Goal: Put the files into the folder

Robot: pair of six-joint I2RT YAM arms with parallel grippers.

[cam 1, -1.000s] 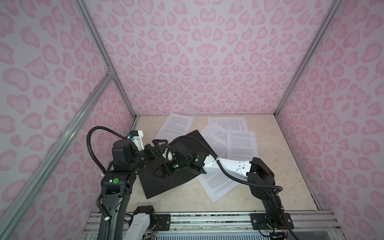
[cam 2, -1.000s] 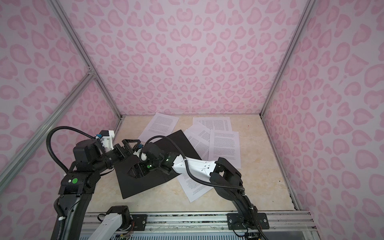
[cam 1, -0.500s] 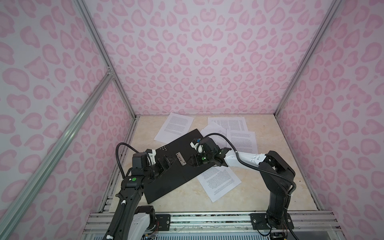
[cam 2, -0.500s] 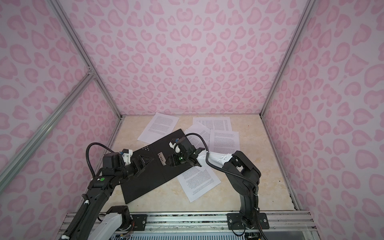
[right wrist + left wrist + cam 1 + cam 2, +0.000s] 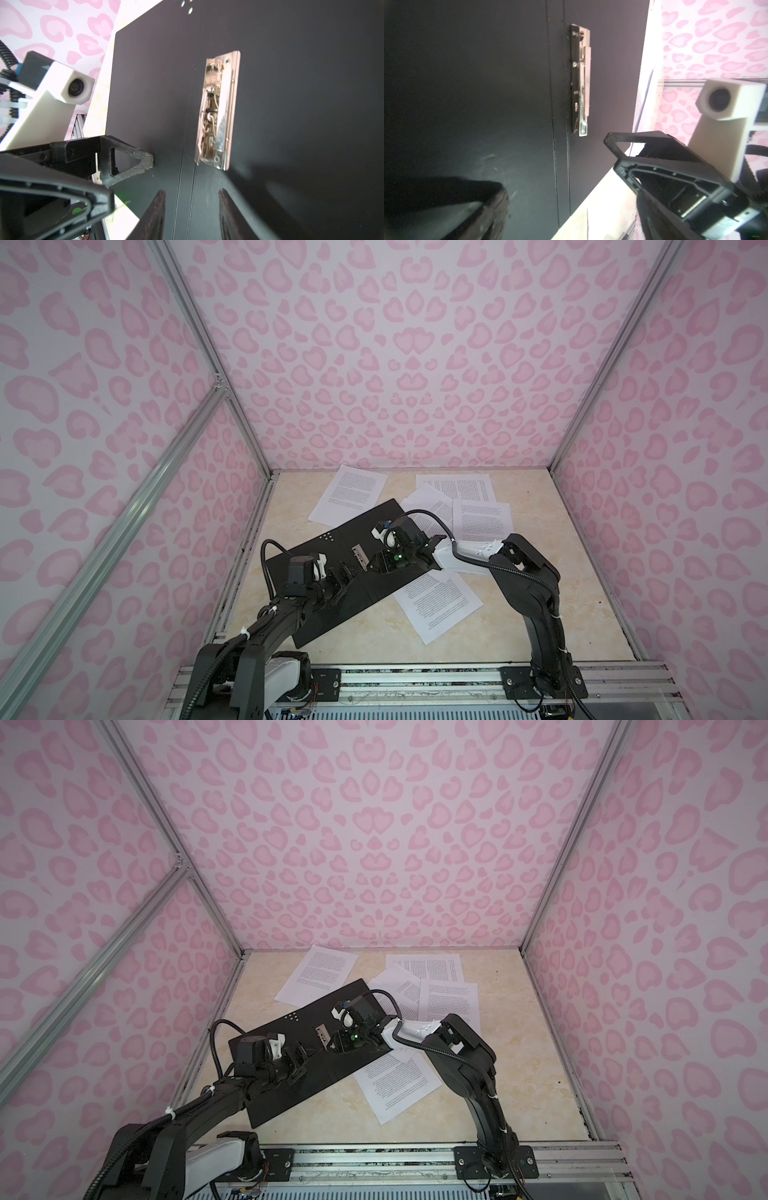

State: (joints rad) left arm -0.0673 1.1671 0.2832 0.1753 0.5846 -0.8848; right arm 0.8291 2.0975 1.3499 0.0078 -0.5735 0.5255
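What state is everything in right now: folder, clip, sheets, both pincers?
folder: open, flat on the table, black inside up.
metal clip: nothing under it; raised or down, cannot tell.
paper sheets: loose on the table, none in the folder, some partly under it.
left pincer: open, empty, over the folder.
right pincer: open, empty, just short of the clip.

This looks like a robot test cell in a lab: pink heart-spotted panel walls point(image 5: 395, 364) set in aluminium frame posts point(image 5: 198, 323), a marble-look worktop point(image 5: 590, 605), and black robot arms point(image 5: 536, 597) bolted to a metal rail point(image 5: 415, 678).
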